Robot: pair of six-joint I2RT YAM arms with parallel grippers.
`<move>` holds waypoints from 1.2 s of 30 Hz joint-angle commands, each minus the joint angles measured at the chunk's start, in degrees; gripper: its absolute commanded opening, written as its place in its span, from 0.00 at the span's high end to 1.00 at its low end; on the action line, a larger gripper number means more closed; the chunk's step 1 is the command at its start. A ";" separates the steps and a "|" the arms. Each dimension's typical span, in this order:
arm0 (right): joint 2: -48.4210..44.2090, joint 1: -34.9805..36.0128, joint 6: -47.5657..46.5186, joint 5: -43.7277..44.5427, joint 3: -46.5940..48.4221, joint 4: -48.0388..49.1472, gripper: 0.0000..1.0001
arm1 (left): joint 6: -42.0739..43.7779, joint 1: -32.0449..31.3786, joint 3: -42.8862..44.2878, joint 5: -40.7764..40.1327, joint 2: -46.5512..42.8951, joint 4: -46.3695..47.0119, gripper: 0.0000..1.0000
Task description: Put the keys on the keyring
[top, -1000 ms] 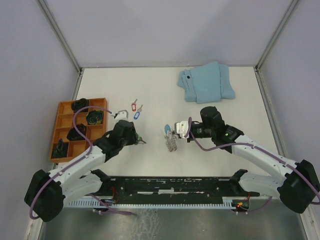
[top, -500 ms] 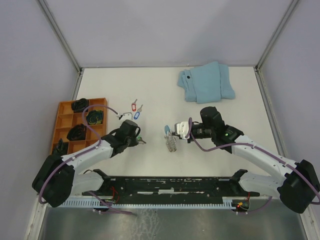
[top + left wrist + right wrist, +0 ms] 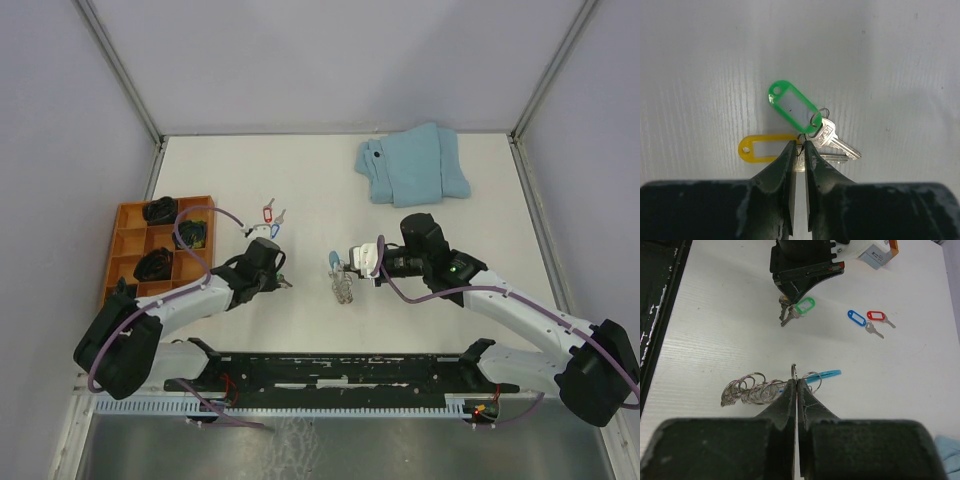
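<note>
Two silver keys [image 3: 836, 141] with a green tag [image 3: 792, 107] and a yellow tag [image 3: 765, 148] lie on the white table. My left gripper [image 3: 800, 145] is shut on the thin wire ring of the yellow tag; it also shows in the top view [image 3: 281, 284]. The keyring [image 3: 752, 389] is a bunch of silver loops with a blue plastic section [image 3: 826, 374]. My right gripper [image 3: 797, 380] is shut on one upright loop of it, seen in the top view [image 3: 347, 268] with the keyring [image 3: 342, 285] hanging below. A blue-tagged key [image 3: 856, 317] and a red-tagged key [image 3: 876, 315] lie loose beyond.
An orange compartment tray [image 3: 130, 218] holding dark items stands at the left edge. A folded light-blue cloth [image 3: 415, 165] lies at the back right. The red-tagged key [image 3: 267, 212] and the blue-tagged key [image 3: 275, 229] lie just behind my left gripper.
My left arm has swung lower and shifted a little right, its gripper staying at the green-tagged and yellow-tagged keys. The right arm and the keyring have not moved.
</note>
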 commanded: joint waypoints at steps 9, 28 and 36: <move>-1.13 -0.20 0.41 -2.04 0.47 1.78 0.99 | -3.07 -0.04 5.17 3.07 0.61 0.52 0.97; -2.29 -0.15 0.34 -2.30 0.21 1.47 0.99 | -11.71 -0.52 13.50 -4.26 0.68 -1.16 0.97; -2.49 -0.16 -0.19 -2.47 0.30 0.58 0.99 | -15.89 -8.06 11.88 -4.48 10.76 3.84 0.96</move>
